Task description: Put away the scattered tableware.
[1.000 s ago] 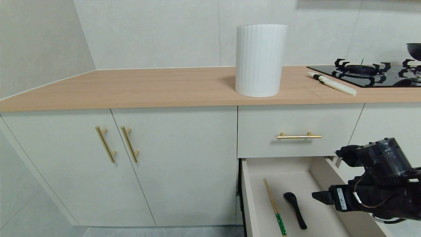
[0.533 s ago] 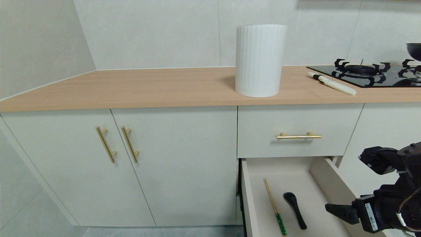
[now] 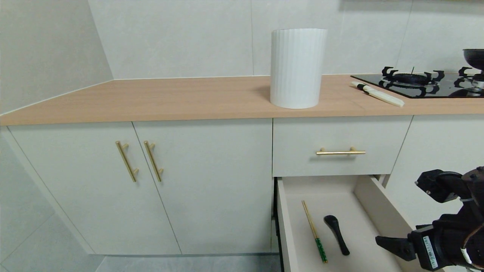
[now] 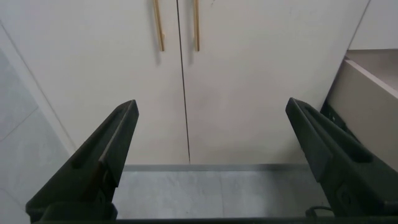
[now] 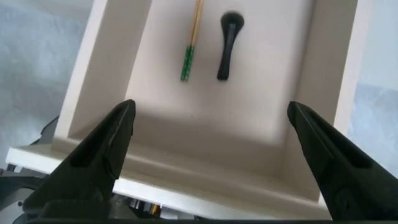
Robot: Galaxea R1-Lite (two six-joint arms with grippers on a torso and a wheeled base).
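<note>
- the task's things in the open pale drawer (image 5: 261, 106) are a pair of wooden chopsticks with green ends (image 5: 191, 40) and a black spoon (image 5: 227, 46). they lie side by side on its floor, near each other but apart.
- the right gripper (image 5: 209, 115) hangs above the drawer's front part with its jaws spread wide and nothing between them.
- the left gripper (image 4: 211, 106) is also spread and empty, facing the pale cabinet doors (image 4: 249, 74) low down near the floor.
- the step in hand looks like either shutting the drawer or going for more tableware; i cannot tell which.
- to shut it well, push squarely on the front panel, keep the fingers out of the gap, and go slowly so the chopsticks do not roll.
- if another piece is next, a pale long utensil with a black band (image 3: 378, 95) lies on the wooden counter (image 3: 170, 98) beside the black gas hob (image 3: 412, 81). the arm needs to rise clear of the drawer wall first.
- the head view adds the counter, a tall white ribbed cylinder (image 3: 298, 68) and the closed drawer above the open one.
- the right wrist view adds a straight look down into the drawer, with its front lip and both side walls.
- the left wrist view adds the foot of the cabinet and the grey floor.
</note>
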